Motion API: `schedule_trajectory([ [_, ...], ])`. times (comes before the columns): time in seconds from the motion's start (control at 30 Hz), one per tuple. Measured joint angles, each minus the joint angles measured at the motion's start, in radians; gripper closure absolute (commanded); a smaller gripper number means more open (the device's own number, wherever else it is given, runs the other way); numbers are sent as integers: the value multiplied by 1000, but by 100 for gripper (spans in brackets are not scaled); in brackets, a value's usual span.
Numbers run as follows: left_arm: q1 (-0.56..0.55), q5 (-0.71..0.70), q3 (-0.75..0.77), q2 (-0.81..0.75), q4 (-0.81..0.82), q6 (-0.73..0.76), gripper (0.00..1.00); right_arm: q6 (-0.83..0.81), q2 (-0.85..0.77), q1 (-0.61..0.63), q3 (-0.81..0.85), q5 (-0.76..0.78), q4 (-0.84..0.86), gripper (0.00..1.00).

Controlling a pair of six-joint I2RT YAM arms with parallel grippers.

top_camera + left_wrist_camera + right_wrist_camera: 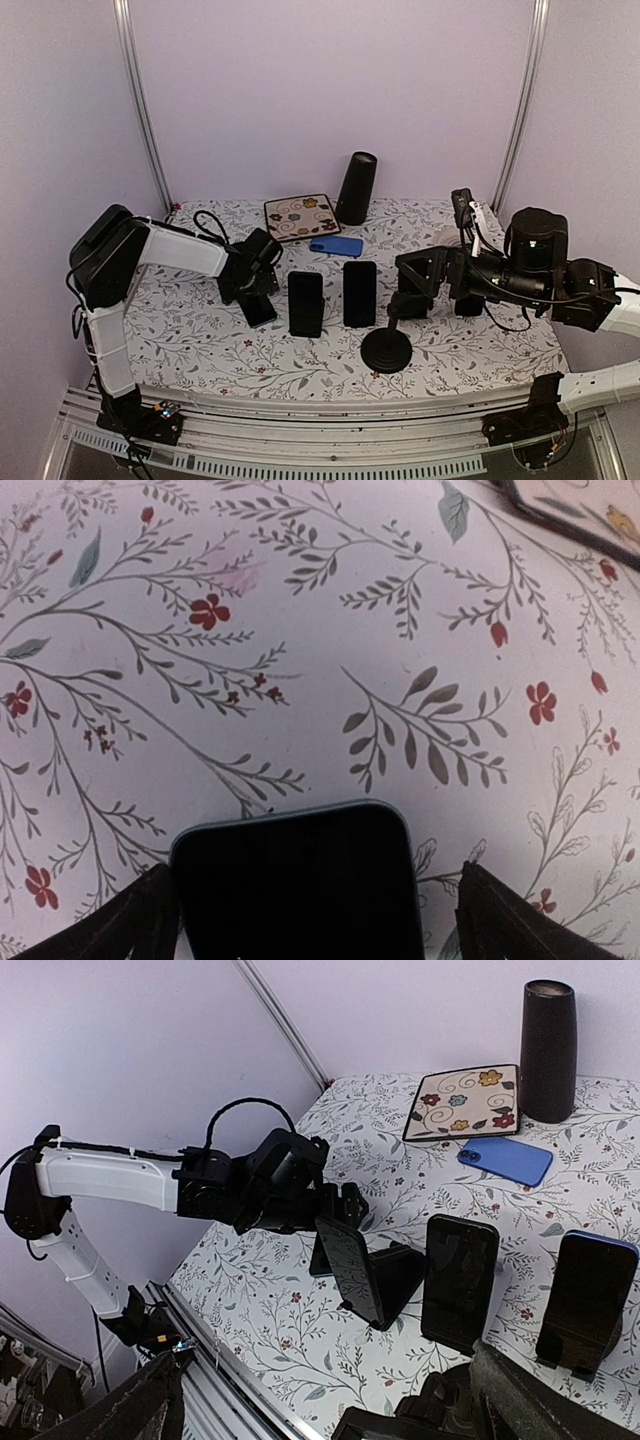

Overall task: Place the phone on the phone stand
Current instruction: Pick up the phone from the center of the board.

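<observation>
A flowered table (200, 340) seen from above, with two robot arms reaching in from the near edge. At about 9 o'clock from the table's middle, the left gripper (252, 283) is down at table level just behind a dark phone (259, 310). Its fingers (120, 930) are spread wide, one on each side of the phone's top edge. There is a clear gap on one side; on the other I cannot tell whether finger and phone touch. Nothing is pinched.

The phone lies flat on the table, screen up. It is not on a stand, so the placing is still to come. What is next for this arm is probably to close its fingers on it.

Just to the right, a second phone (305, 303) and a third phone (359, 293) stand propped in a row. A blue phone (336, 245) lies flat at 12 o'clock. A round stand (388, 350) at 5 o'clock holds nothing.

The right gripper (410, 295), at 3 o'clock, is spread and empty.
</observation>
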Motion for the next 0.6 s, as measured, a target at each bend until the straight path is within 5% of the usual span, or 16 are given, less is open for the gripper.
schedule_trajectory([
  [0.23, -1, -36, 18, 23, 2, -15, 16, 16, -18, 0, -19, -7, 0, 1],
  [0.43, -4, -63, 20, 30, 1, -32, 37, 21, -19, 0, -27, -24, 7, 1],
  [0.6, -4, -63, 18, 27, 5, -31, 42, 23, -16, 0, -32, -41, 9, 1],
])
